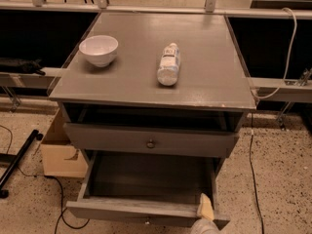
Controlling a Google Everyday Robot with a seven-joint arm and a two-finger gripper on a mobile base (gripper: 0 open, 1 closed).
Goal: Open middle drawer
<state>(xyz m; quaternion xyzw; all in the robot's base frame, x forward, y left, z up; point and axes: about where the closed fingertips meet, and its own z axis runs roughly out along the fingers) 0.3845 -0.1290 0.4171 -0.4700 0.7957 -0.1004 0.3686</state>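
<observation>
The gripper is sitting at the bottom edge of the camera view, its pale tan tip resting on the top rim of a drawer front, near that front's right end. Whether it is open or closed cannot be told from here. It is probably hooking the rim there to drag the drawer outward rather than using the knob.

That drawer is the grey painted wooden middle drawer, and it is standing pulled well out of the cabinet, showing its plain grey, bare inside. By my judgement the task is nearly done or already done.

Just above, the grey upper drawer with a small round metal knob is jutting slightly forward under the grey cabinet top.

On that top, a white round bowl is standing upright at the left, and a clear plastic bottle is lying on its side near the middle, both well apart from the gripper. A brown cardboard box is sitting on the floor beside the cabinet's left side.
</observation>
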